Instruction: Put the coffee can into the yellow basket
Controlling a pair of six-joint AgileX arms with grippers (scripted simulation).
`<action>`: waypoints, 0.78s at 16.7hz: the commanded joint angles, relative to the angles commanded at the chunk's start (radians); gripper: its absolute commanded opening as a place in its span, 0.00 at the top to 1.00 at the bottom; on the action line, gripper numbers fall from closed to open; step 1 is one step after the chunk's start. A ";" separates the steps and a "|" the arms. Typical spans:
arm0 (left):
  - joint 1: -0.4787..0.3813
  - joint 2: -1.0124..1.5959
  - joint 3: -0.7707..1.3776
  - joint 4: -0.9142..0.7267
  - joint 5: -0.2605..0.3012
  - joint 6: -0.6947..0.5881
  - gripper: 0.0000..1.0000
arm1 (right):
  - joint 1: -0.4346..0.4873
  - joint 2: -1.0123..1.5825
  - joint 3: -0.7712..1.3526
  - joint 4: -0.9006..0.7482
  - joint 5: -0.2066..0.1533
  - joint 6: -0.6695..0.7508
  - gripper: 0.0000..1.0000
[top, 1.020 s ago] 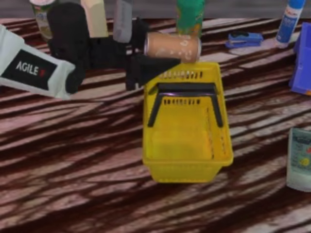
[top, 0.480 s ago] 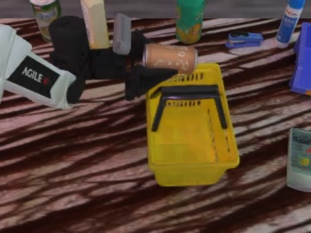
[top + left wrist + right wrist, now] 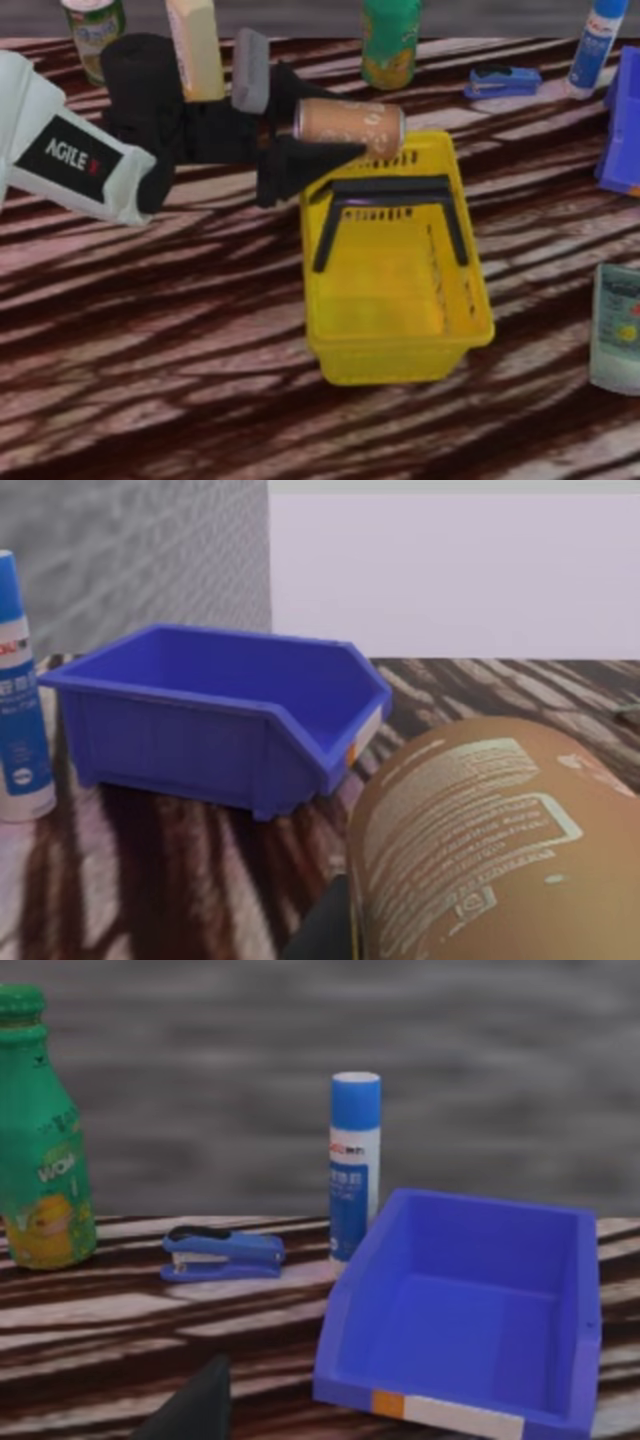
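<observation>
The left end effector [image 3: 325, 135] was letting go of the small tan-brown cylindrical coffee can [image 3: 350, 122], lying sideways above the bright yellow slotted plastic basket's [image 3: 478, 300] far rim. Carrying it farther over the basket's middle, past the black handles [image 3: 390, 190], before releasing would have been wiser.

Can [image 3: 350, 124]: smooth tan wall, matt (pale print). Basket [image 3: 400, 345]: glossy yellow plastic, slotted. Table [image 3: 150, 350]: streaked dark wood grain.
</observation>
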 joint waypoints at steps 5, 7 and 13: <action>0.000 0.000 0.000 0.000 0.000 0.000 0.00 | 0.000 0.000 0.000 0.000 0.000 0.000 0.00; 0.000 0.000 0.000 0.000 0.000 0.000 0.00 | 0.000 0.000 0.000 0.000 0.000 0.000 0.00; -0.003 -0.002 0.001 -0.001 -0.002 0.001 0.00 | 0.000 0.000 0.000 0.000 0.000 0.000 0.00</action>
